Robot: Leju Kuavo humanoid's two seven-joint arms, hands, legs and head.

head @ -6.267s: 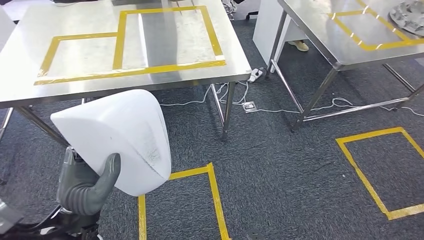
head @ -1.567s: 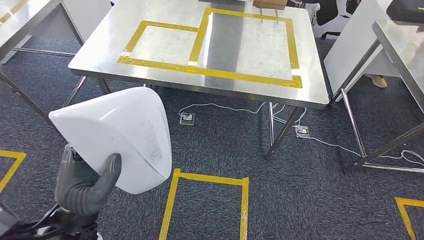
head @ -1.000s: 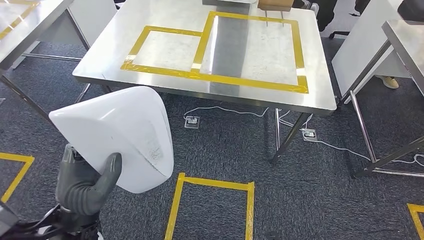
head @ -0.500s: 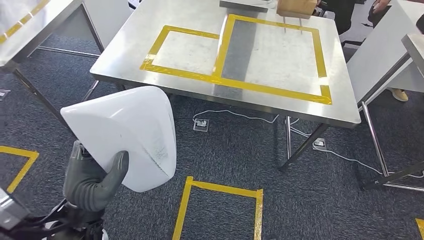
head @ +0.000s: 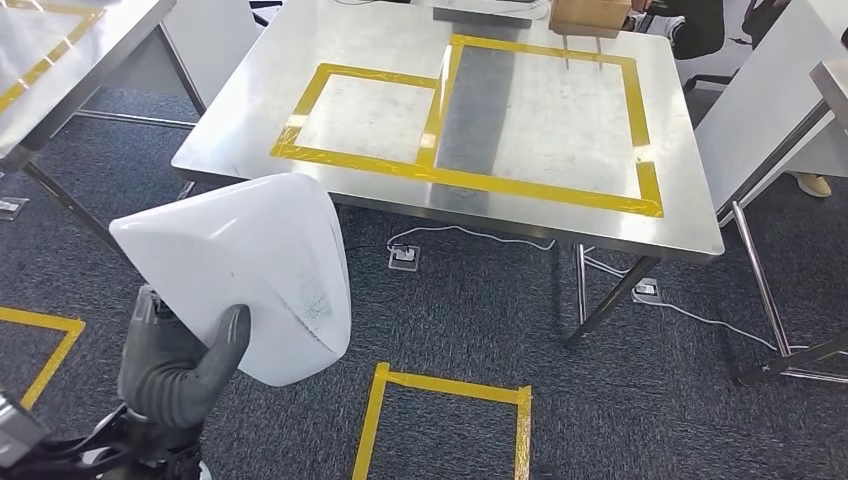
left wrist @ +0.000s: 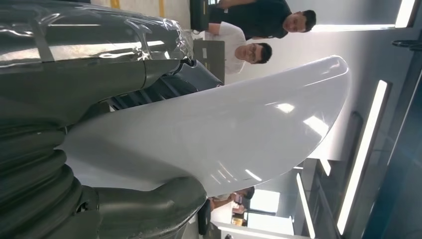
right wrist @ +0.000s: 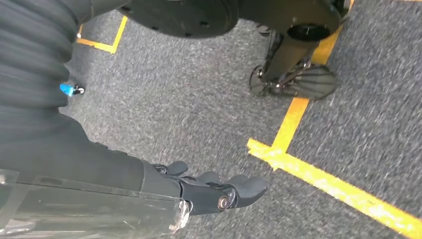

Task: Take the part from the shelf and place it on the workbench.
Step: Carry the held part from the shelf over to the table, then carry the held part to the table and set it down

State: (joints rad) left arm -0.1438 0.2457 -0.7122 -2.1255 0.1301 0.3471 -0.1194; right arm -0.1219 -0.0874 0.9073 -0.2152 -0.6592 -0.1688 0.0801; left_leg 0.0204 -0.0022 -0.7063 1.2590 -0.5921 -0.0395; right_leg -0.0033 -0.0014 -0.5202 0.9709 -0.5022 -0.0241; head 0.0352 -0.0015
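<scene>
part carried to the workbench

your left hand (head: 180, 365) grips the white part (head: 245, 270); right hand (right wrist: 209, 191) hangs open. the workbench (head: 250, 150) now comes nearer, front edge ahead.

The head view looked forward and down from high on the robot's body, over the steel bench (head: 420, 45) and the grey carpet (head: 640, 400) before it. The left wrist view sat close behind the left robot hand (left wrist: 99, 209) and faced up toward the ceiling lights, turned on its side. Both showed the white part (head: 250, 270) held there. The right wrist view hung near the right robot hand (right wrist: 209, 191), facing the carpet and its yellow tape (right wrist: 323, 181).
</scene>
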